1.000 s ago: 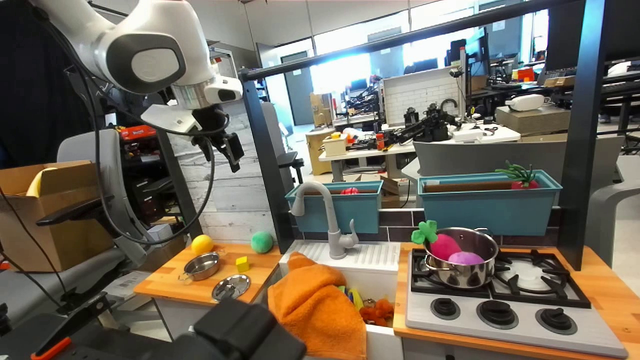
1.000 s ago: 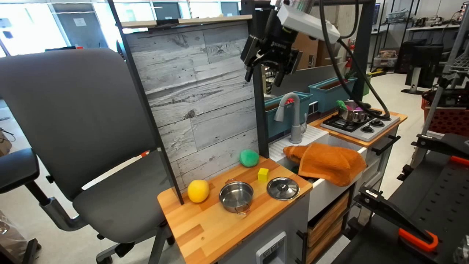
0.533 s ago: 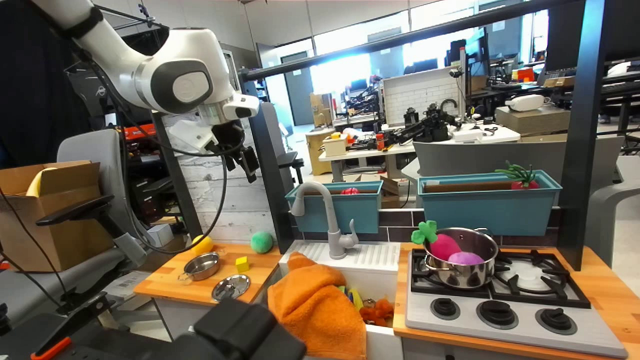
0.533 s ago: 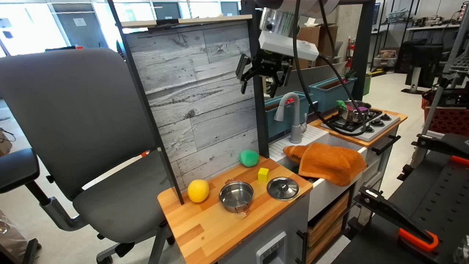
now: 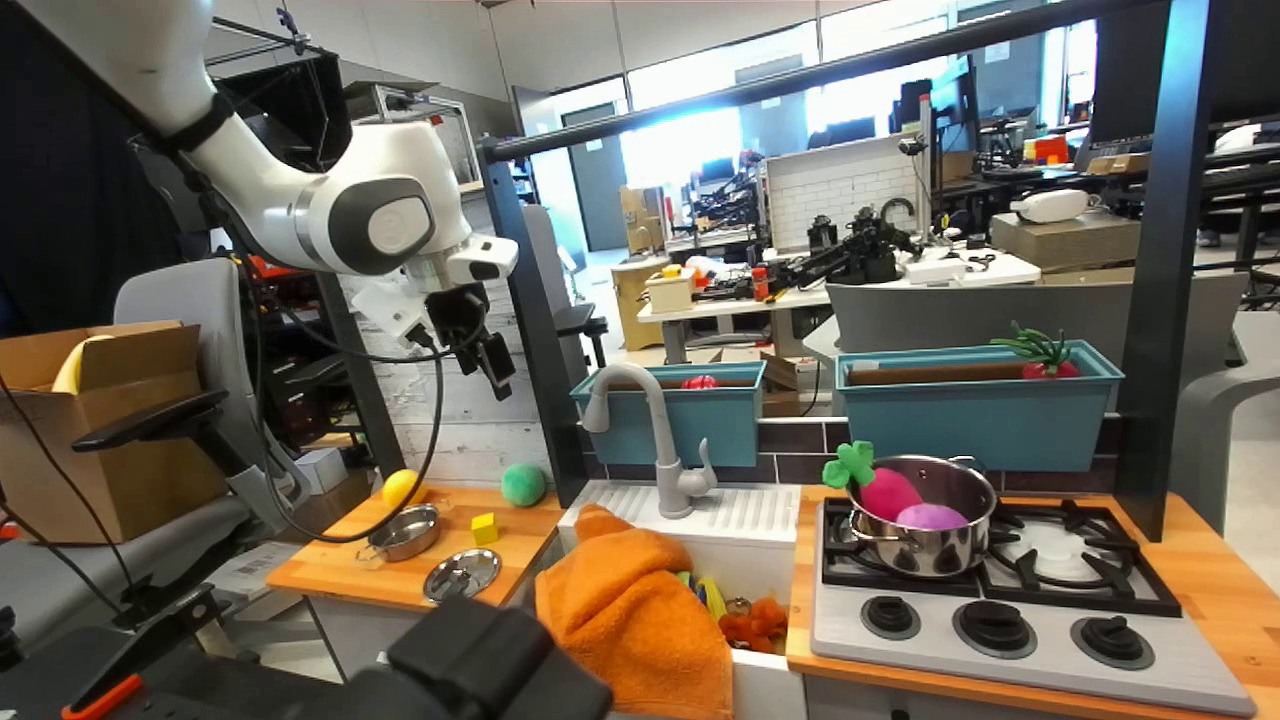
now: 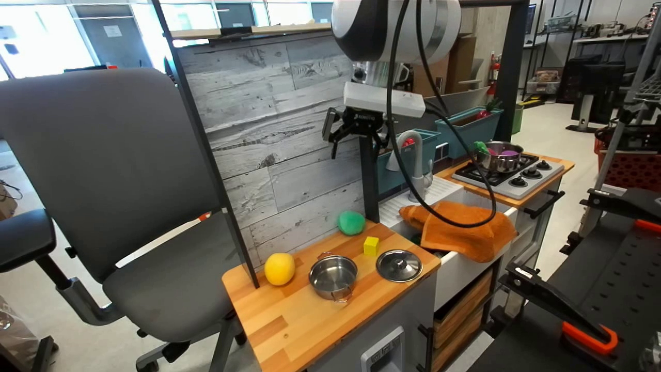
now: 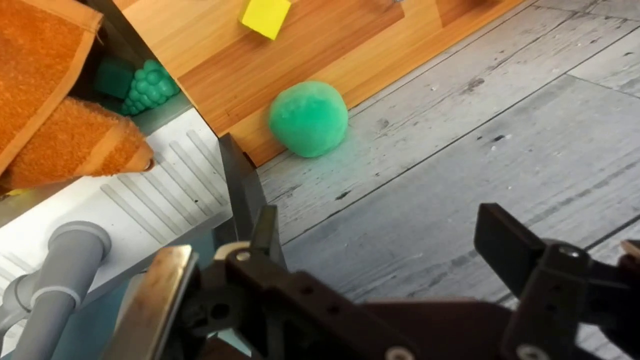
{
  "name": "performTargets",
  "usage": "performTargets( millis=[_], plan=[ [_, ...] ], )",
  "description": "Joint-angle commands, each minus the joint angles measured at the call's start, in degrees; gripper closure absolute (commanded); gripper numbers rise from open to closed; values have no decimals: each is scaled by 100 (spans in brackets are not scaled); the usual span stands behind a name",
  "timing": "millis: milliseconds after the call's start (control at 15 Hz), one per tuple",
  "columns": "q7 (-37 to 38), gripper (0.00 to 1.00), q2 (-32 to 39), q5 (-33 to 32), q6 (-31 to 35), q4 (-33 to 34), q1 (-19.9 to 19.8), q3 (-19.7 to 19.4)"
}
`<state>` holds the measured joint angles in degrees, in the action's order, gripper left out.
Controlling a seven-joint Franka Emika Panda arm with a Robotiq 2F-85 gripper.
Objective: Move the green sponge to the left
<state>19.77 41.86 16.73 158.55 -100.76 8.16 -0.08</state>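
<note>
Small pale lettering [image 6: 365, 117], too tiny to read surely, marks your pincer [image 7: 378, 220], which in the wrist view spreads its fingers [image 7: 507, 245] wide, gripping nothing. Your green sponge [image 7: 308, 119] looks round and fuzzy, more vivid in the middle; you see it at a corner of the worktop [image 7: 240, 85], just beside the gray plank wall [image 7: 450, 165].

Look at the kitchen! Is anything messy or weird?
Yes, a little. The orange cloth is bunched over the sink and droops past its front edge, which looks untidy. The lid lies beside the small pot, not on it. I see nothing broken.
</note>
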Motion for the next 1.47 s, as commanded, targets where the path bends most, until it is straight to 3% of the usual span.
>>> performTargets(
  millis=[0, 1333, 1400],
  plan=[
    [376, 0, 492, -98, -108, 558, 122, -60],
    [1042, 0, 3073, 9, -474, 3114, -51, -32],
    [1051, 19, 3170, -1, -436, 3209, -53, -46]
  ],
)
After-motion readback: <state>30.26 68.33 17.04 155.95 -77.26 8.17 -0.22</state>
